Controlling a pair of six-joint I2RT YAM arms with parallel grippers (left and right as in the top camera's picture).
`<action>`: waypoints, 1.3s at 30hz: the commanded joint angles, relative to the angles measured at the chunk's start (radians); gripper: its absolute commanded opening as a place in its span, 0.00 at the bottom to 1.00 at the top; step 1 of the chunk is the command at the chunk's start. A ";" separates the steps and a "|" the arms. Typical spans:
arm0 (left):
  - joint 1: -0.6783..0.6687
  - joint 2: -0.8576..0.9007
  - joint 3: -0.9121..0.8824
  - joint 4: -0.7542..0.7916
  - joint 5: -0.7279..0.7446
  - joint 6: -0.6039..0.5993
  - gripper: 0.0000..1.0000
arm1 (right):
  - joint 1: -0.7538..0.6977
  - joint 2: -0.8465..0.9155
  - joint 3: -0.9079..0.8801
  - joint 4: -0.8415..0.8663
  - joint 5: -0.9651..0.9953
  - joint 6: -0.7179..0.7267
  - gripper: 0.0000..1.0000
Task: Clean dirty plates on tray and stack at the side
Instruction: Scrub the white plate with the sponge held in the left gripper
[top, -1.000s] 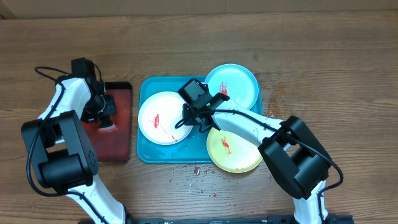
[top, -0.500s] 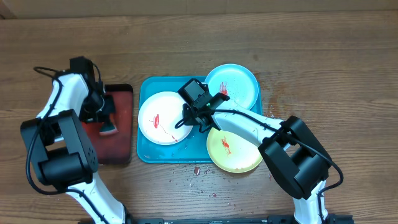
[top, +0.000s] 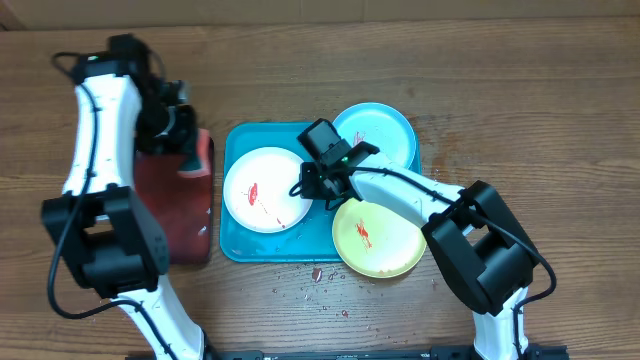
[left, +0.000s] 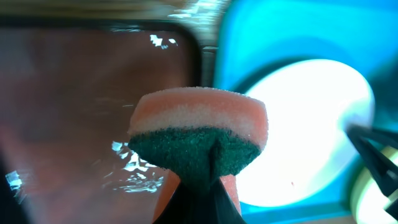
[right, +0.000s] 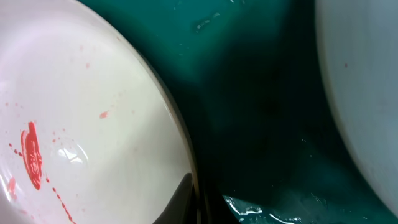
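- Left arm: reaches up the left side of the table. The left gripper (left: 208, 177) hangs above the black tray with red inside (top: 175, 225).
- Left gripper state: fingers pinched on a sponge (left: 199, 127), orange foam up and green scouring face toward the wrist camera.
- Right arm: stretches from the lower right across the teal tray (top: 236, 247). The right gripper (top: 308, 188) sits at the right edge of the white plate (top: 258, 190).
- Right gripper state: fingers shut. The wrist view shows the fingertips (right: 180, 198) near the frame's lower edge, right at the plate rim.
- Plates: the white plate lies inside the tray. The blue-rimmed plate (top: 385, 135) and yellow plate (top: 380, 245) overhang the tray's right side, and the arm partly covers both.
- All three plates show red smears.
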 joint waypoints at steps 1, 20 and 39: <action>-0.085 -0.006 -0.018 0.001 0.056 0.043 0.04 | -0.032 0.019 0.002 -0.018 -0.081 0.005 0.04; -0.349 -0.006 -0.451 0.441 -0.144 -0.272 0.04 | -0.063 0.019 -0.001 -0.057 -0.074 0.005 0.04; -0.417 -0.006 -0.492 0.438 0.095 -0.193 0.04 | -0.063 0.019 -0.001 -0.057 -0.065 0.005 0.04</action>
